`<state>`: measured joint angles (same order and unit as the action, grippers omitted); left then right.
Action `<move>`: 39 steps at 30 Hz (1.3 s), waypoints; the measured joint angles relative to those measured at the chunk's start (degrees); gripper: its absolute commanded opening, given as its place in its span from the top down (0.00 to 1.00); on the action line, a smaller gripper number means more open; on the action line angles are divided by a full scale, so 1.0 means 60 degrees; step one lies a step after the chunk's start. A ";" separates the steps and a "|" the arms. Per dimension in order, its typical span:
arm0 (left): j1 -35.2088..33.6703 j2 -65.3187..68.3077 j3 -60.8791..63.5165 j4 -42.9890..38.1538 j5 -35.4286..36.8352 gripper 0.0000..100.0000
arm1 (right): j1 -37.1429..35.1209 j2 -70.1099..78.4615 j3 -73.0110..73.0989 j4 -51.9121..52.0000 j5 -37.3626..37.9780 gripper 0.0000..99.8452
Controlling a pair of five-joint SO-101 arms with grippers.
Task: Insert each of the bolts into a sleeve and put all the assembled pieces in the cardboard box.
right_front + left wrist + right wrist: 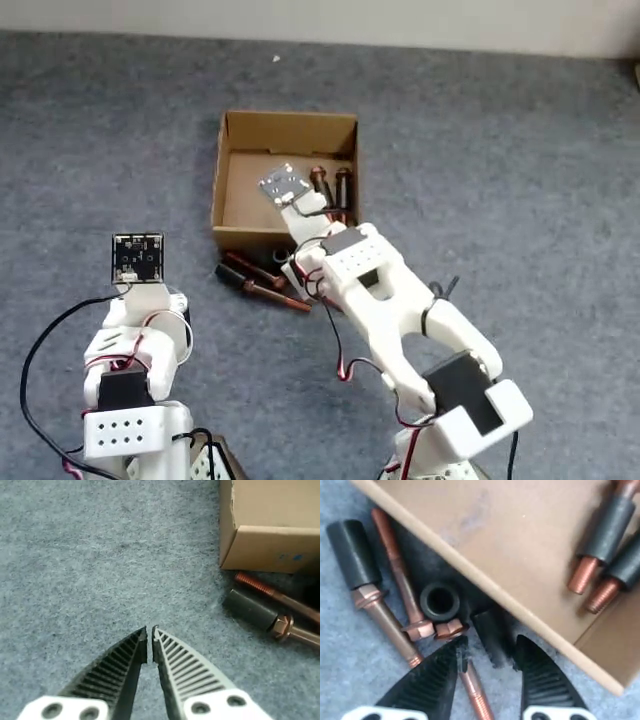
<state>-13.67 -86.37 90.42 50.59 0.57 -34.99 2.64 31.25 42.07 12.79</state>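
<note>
Two assembled pieces (612, 522) are seen lying side by side on the floor of the cardboard box (288, 120), against its right wall, each a dark sleeve with a copper-coloured threaded end exposed. The box is set in the middle of the grey carpet (500, 150), beyond both arms. Just outside its near wall, towards the left corner, the loose parts are gathered. A bare bolt (395, 567) is laid beside a second bolt (387, 625), whose hex head is met by a dark sleeve (350, 550); whether that sleeve is on the bolt cannot be told. An upright sleeve (440, 601) is stood next to them with its bore facing up, and a third bolt (470, 680) is laid with its head just beside it. A further sleeve (492, 630) is found close against the box wall, between the spread jaws of the right gripper (490, 647), and is not pinched by them. The right arm (400, 310) is stretched from the near right to the box's near wall. The left gripper (150, 631) is held low over the carpet, near and to the left of the box, its jaws pressed almost together with nothing between them.
</note>
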 measured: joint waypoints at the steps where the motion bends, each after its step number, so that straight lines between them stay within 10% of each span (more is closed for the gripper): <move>1: 0.0000 0.0000 0.0000 0.0000 0.0000 0.94 | 0.0059 0.0190 -0.0059 -0.0044 -0.0015 0.86; 11: 0.0000 0.0000 0.0000 0.0000 0.0000 0.94 | 0.0308 0.1333 -0.1011 0.0044 0.0015 1.00; 39: 0.0000 0.0000 0.0000 0.0000 0.0000 0.94 | -0.0469 -0.2432 0.1114 0.4205 0.0733 0.99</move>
<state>-13.67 -86.37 90.42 50.59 0.57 -37.80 -11.96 37.93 67.30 17.19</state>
